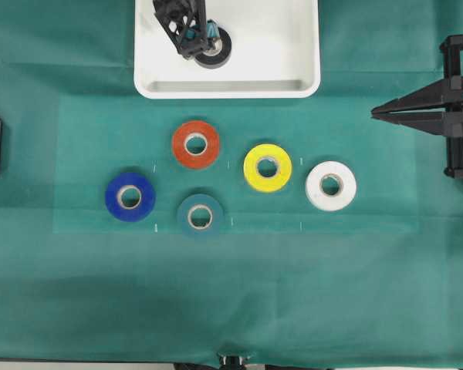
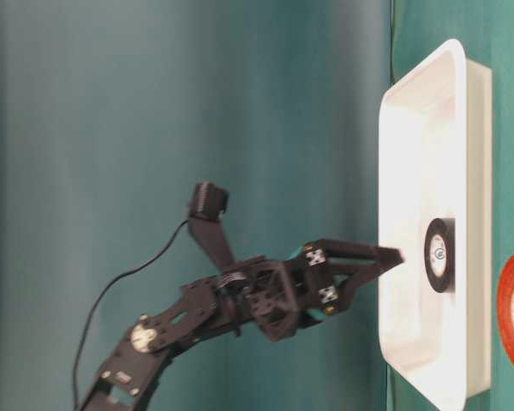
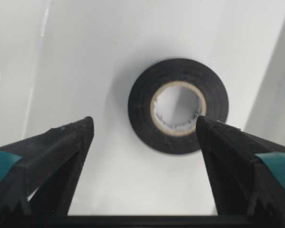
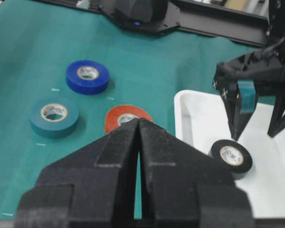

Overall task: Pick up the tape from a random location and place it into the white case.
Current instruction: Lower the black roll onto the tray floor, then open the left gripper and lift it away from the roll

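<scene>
Jaws of our left gripper (image 3: 142, 156) stood wide apart with nothing between them, the two black fingers (image 3: 57, 161) framing the view from our wrist camera and hanging clear above the tape (image 3: 178, 105). Our right gripper (image 1: 380, 113) was pressed shut, its fingers meeting in a thin seam, parked at the three o'clock edge of the overhead view, well apart from everything else.

We saw the tape as a black roll with a pale, cream-edged core, lying flat on the floor of the white case (image 1: 293, 81), just off our left fingertips. The case was a shallow white tray with rounded corners and a raised rim, sitting at twelve o'clock in the overhead view.

Below the case, five other rolls lay flat on the green cloth (image 1: 370, 293): a red roll (image 1: 196, 144) nearest the tray, a yellow roll (image 1: 268, 167) at its four o'clock, a white roll (image 1: 331, 185) further toward three, a blue roll (image 1: 130, 196) at the red one's eight o'clock, and a teal roll (image 1: 200, 216) at its six o'clock. None touched another. The cloth showed faint creases, and a paler rectangle in it lay under the rolls.
</scene>
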`<state>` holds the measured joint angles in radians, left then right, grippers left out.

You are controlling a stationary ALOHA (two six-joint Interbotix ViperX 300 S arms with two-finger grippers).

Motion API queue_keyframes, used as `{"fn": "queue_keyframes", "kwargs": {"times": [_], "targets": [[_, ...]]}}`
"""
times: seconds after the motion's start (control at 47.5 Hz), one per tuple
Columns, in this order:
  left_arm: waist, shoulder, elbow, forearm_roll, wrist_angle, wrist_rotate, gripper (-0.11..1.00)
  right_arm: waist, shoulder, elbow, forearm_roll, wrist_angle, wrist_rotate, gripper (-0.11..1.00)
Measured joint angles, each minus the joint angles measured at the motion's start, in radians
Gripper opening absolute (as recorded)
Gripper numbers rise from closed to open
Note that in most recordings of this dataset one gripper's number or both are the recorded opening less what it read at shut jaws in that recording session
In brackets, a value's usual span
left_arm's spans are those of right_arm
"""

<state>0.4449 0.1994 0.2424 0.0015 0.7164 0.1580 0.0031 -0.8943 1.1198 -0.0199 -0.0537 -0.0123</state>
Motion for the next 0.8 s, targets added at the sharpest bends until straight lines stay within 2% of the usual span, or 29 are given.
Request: {"fn": "queue_keyframes", "kwargs": {"times": [0.316, 0.8], "targets": [[-0.014, -0.091, -0.002, 0.002, 0.077, 0.000, 0.86, 0.000, 0.000, 0.000, 0.002, 0.000, -0.002, 0.00], [-0.029, -0.121, -0.032, 0.000, 0.147, 0.002, 0.86, 0.000, 0.000, 0.000, 0.000, 0.002, 0.002, 0.00]]}}
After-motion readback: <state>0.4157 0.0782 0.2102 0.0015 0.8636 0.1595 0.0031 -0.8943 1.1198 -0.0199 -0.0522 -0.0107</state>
